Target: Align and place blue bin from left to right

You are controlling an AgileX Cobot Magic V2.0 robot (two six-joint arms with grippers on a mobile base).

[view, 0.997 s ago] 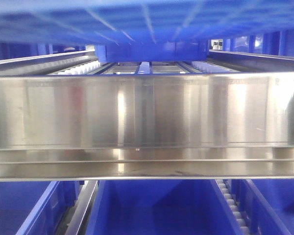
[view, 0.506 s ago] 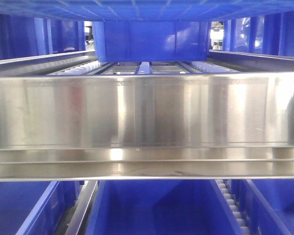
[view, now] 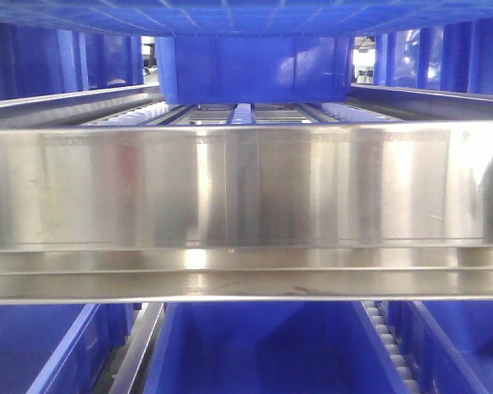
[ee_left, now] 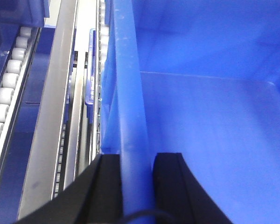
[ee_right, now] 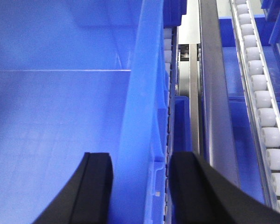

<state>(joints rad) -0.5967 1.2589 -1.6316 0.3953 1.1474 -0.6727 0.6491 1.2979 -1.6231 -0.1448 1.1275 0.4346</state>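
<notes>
Roller racks (ee_right: 263,107) flank the blue bin (ee_left: 214,116) (left and right jaws clamp its rims).

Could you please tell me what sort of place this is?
Most likely a warehouse or factory area with gravity-flow racking: a stainless steel rack beam, lanes of white rollers, and the blue bin, with more blue crates on the lower level.

no readable text showing in any view, nothing legible appearing on the blue bin (ee_left: 200,116) walls or rim, nothing legible showing on the steel rack beam (view: 246,185)
</notes>
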